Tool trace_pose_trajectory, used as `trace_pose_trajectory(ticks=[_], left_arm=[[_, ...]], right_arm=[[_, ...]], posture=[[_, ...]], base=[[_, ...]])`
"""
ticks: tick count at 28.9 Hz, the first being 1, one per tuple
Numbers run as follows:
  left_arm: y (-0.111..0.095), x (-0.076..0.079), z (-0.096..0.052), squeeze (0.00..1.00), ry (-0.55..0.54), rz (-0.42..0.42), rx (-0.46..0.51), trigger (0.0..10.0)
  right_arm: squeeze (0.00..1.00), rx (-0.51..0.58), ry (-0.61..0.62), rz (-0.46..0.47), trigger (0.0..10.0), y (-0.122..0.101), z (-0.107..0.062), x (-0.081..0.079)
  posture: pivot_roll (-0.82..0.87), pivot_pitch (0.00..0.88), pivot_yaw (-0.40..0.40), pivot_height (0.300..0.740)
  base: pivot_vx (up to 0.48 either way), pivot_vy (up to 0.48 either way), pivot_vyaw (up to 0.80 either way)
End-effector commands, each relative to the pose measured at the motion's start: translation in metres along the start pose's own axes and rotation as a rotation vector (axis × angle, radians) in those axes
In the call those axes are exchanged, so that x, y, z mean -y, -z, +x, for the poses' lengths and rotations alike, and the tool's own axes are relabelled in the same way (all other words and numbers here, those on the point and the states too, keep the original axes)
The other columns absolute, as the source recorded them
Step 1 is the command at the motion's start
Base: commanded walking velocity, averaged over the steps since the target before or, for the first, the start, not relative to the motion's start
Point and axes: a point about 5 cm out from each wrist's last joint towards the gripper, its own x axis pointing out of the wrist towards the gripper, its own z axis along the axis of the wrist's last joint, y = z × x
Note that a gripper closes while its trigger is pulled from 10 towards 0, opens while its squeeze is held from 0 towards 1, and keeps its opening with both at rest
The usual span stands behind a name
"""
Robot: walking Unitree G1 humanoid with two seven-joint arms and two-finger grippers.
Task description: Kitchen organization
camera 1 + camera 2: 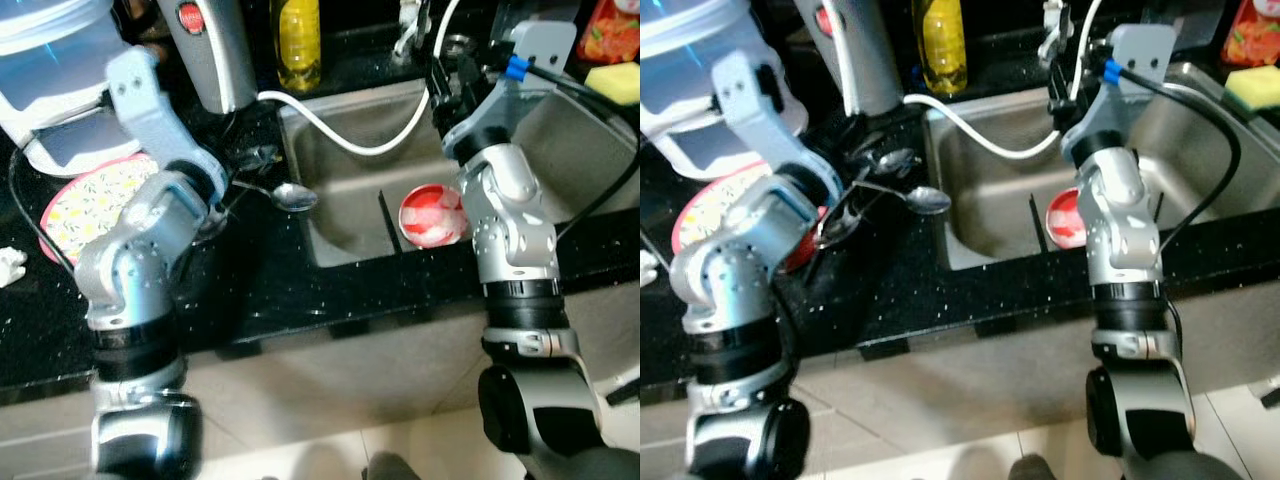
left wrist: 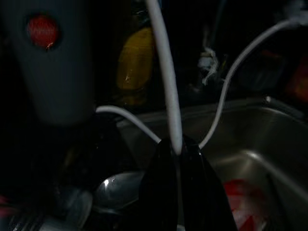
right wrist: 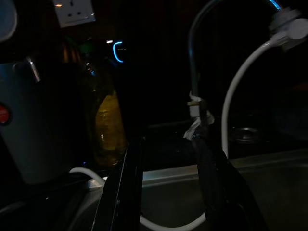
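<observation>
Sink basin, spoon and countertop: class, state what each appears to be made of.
Sink basin: probably stainless steel, brushed grey sheen. Spoon: likely polished metal, mirror-like glare on its bowl. Countertop: seemingly polished black stone or composite, with white flecks.

A white hose [image 1: 340,135] is looping across the back of the sink [image 1: 350,215], barring a straight reach there. A red bowl [image 1: 432,215] is sitting on the sink floor, with bare steel lying open beside it. Spoons [image 1: 285,193] are crowding the counter [image 1: 280,290] edge beside the sink.
</observation>
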Motion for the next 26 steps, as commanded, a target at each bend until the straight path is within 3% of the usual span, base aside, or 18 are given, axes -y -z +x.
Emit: trace_pose_trajectory(ticks=[1, 3, 4, 6, 9, 16, 26], left_arm=[[0.002, -0.001, -0.003, 0.00, 0.004, 0.070, 0.002, 10.0], [0.006, 0.007, -0.007, 0.00, 0.122, 0.226, -0.015, 10.0], [0.005, 0.010, -0.012, 0.00, 0.224, 0.282, -0.022, 10.0], [0.001, 0.009, -0.016, 0.00, 0.292, 0.262, -0.026, 10.0], [-0.010, 0.010, -0.030, 0.00, 0.478, 0.130, -0.034, 10.0], [-0.024, 0.008, -0.047, 0.00, 0.675, 0.097, -0.008, 10.0], [-0.024, 0.003, -0.046, 0.00, 0.719, 0.082, -0.023, 10.0]], right_arm=[[0.00, 0.007, -0.008, 0.002, 10.0, -0.001, 0.000, -0.002], [0.00, -0.005, -0.063, 0.103, 10.0, -0.002, 0.000, -0.008], [0.00, -0.029, -0.165, 0.245, 10.0, -0.004, -0.001, -0.015], [0.00, -0.033, -0.267, 0.364, 10.0, -0.009, -0.004, -0.021], [0.00, 0.003, -0.394, 0.485, 10.0, -0.021, -0.010, -0.028], [0.00, 0.011, -0.532, 0.618, 10.0, -0.028, -0.018, -0.035], [0.00, 0.038, -0.691, 0.750, 10.0, -0.044, -0.028, -0.040]], posture=[[-0.08, 0.070, 0.113, 0.740], [-0.08, 0.071, 0.115, 0.740], [-0.08, 0.071, 0.115, 0.740], [-0.08, 0.069, 0.116, 0.740], [-0.09, 0.067, 0.115, 0.740], [-0.09, 0.062, 0.111, 0.740], [-0.09, 0.060, 0.106, 0.740]], base=[[0.000, 0.000, 0.00], [0.000, 0.000, 0.00], [0.000, 0.000, 0.00], [0.000, 0.000, 0.00], [0.000, 0.000, 0.00], [0.000, 0.000, 0.00], [0.000, 0.000, 0.00]])
